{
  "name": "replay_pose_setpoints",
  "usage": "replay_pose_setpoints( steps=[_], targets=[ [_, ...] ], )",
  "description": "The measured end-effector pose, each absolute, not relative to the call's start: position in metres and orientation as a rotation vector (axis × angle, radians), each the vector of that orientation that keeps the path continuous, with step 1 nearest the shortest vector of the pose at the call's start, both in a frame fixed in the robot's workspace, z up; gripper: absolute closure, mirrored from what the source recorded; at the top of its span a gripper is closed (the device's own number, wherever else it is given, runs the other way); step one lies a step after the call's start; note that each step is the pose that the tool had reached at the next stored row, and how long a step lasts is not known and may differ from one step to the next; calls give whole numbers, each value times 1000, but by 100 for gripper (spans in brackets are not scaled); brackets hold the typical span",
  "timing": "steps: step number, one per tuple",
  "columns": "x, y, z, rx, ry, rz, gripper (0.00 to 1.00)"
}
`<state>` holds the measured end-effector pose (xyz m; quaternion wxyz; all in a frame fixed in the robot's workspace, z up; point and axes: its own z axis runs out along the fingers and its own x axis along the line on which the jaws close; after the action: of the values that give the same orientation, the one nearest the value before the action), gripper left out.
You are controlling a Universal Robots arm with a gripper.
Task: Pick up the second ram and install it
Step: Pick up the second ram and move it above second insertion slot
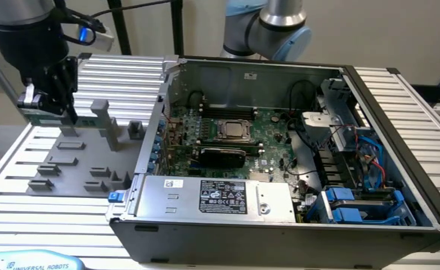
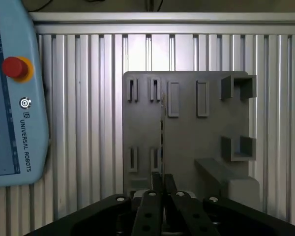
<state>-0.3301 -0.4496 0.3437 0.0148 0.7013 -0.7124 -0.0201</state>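
My gripper point(image 1: 51, 104) hangs above the far end of the grey fixture plate point(image 1: 77, 163), at the exterior view's left. It is shut on the second ram point(image 1: 43, 117), a thin green strip that sticks out just below the fingers. In the wrist view the two black fingers point(image 2: 150, 196) stand close together at the gripper point(image 2: 162, 184). The ram point(image 2: 162, 130) shows edge-on as a narrow line running out over the fixture plate point(image 2: 196, 142). The open computer case point(image 1: 400, 163) with its green motherboard point(image 1: 269, 126) lies to the exterior view's right of the gripper.
Upright grey blocks point(image 1: 100, 109) and low slots stand on the fixture plate beneath the gripper. A teach pendant point(image 2: 14, 98) with a red stop button lies on the ribbed aluminium table point(image 1: 10, 163). The case's wall point(image 1: 164, 107), power supply point(image 1: 220, 197) and cables point(image 1: 370, 152) surround the motherboard.
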Motion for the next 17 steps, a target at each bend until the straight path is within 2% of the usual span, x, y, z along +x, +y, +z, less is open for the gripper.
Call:
replay_pose_setpoints(
  steps=[12, 17],
  targets=[
    [-275, -450, 398, 2188, -2218, -79, 86],
    [-253, -450, 411, 2189, -2218, -80, 86]
  ],
)
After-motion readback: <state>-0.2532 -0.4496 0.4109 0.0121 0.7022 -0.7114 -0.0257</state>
